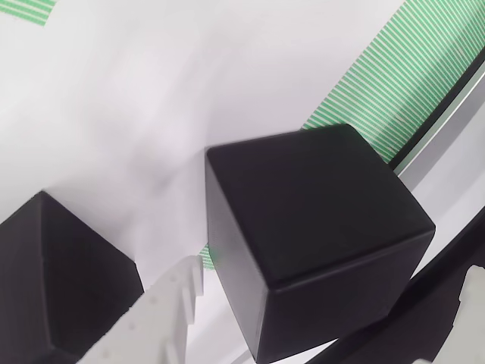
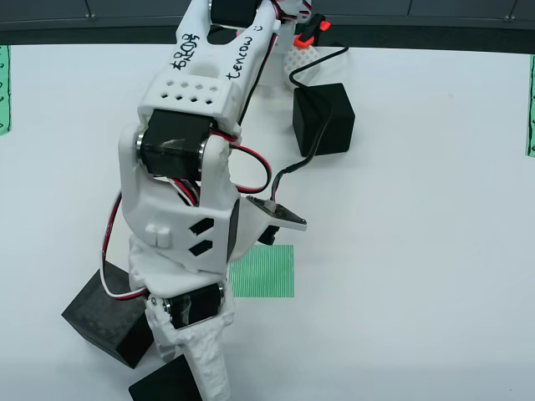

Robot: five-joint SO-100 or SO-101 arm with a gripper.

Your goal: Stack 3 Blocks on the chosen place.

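Observation:
In the view that rides on the gripper, one black cube [image 1: 311,227] sits in the middle, between my white toothed finger [image 1: 163,311] and the other white finger at the lower right. A strip of white floor shows between the toothed finger and the cube. My gripper [image 1: 326,303] is open. A second black cube [image 1: 61,280] lies at the lower left. From above, my gripper [image 2: 201,376] reaches down at the bottom edge beside a partly hidden cube [image 2: 159,388], with another cube [image 2: 104,317] to its left and a third [image 2: 322,117] at the upper right. A green striped patch [image 2: 263,271] lies bare mid-table.
More striped patches sit at the left edge [image 2: 4,88] and right edge [image 2: 531,104] in the view from above. The gripper view shows a striped patch [image 1: 386,91] beside a dark border line [image 1: 439,114]. My white arm [image 2: 201,125] and its cable [image 2: 313,142] cross the table's upper middle.

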